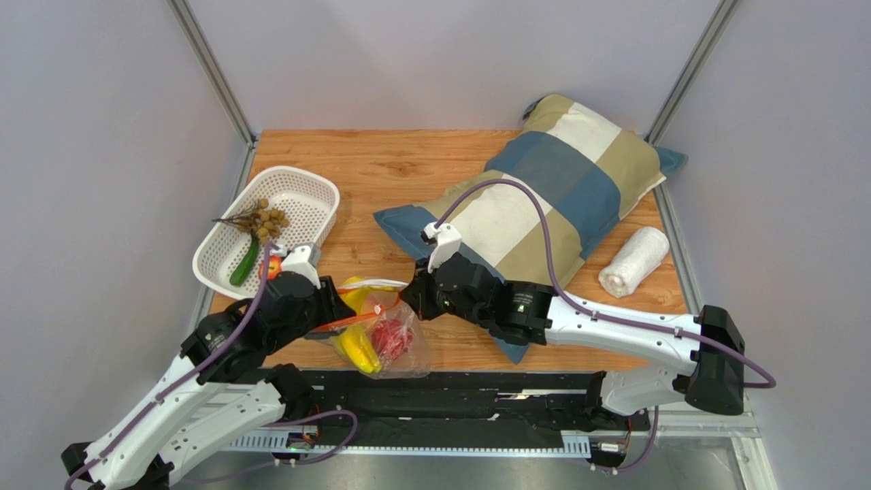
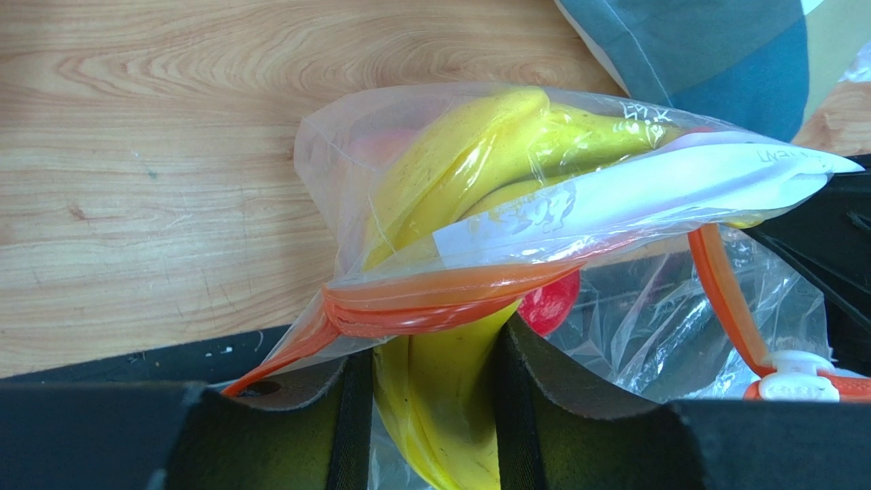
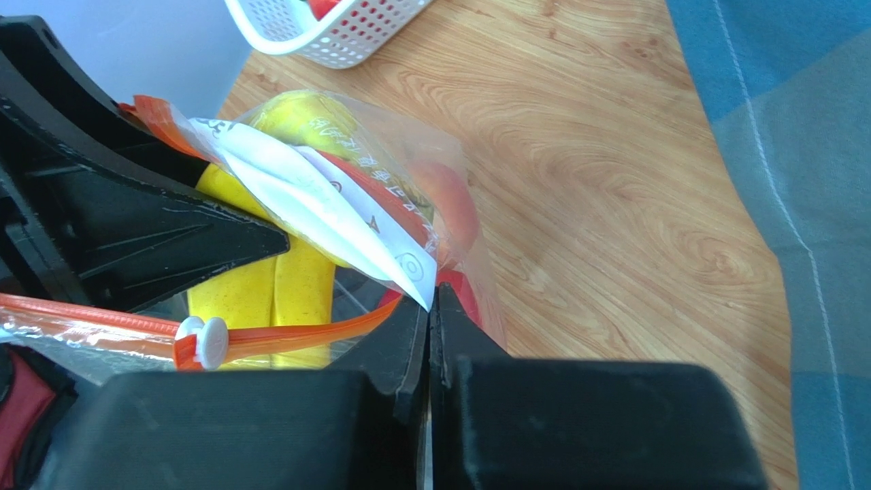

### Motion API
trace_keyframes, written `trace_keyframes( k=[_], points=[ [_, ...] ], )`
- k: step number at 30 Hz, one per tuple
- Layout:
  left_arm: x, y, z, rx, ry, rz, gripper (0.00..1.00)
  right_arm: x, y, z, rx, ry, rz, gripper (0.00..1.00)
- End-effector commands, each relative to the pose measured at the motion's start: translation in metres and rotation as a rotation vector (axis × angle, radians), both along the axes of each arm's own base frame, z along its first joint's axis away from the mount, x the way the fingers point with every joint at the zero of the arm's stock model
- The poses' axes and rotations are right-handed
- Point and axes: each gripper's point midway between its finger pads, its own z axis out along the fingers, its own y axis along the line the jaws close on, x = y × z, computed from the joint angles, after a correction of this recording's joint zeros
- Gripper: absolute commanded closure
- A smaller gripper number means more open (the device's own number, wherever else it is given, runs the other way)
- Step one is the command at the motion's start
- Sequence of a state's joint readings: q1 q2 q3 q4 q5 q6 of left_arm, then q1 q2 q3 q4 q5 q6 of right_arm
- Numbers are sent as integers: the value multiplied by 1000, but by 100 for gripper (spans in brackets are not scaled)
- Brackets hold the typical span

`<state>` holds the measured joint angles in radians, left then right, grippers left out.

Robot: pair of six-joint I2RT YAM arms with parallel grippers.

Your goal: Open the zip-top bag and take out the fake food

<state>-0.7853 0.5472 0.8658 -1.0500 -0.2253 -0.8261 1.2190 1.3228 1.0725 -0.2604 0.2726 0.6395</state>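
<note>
Zip-top bag (image 1: 394, 342) is held up above the near edge of the wooden table (image 1: 388, 163), where we find the right gripper (image 3: 429, 306) pinched shut on its mouth and the left gripper (image 2: 429, 352) clamped round the banana (image 2: 480, 133); grey walls (image 1: 102, 153) enclose the table.

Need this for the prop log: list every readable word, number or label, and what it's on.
Zip-top bag, handwritten mark by its top edge: too faint to read.
White label, small print at its tip: too small to read.
Red print beside the label, right wrist view: too blurred.
Nothing else carries text.
</note>
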Motion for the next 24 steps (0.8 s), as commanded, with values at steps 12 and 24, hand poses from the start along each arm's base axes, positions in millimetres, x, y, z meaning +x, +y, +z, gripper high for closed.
trace_keyframes(
  k=[12, 24],
  points=[
    [-10, -46, 48, -305, -274, -274, 100, 50, -74, -67, -392, -95, -196, 100],
    [9, -60, 80, -450, -533, -280, 100, 18, -27, -73, -128, 83, -9, 100]
  ],
)
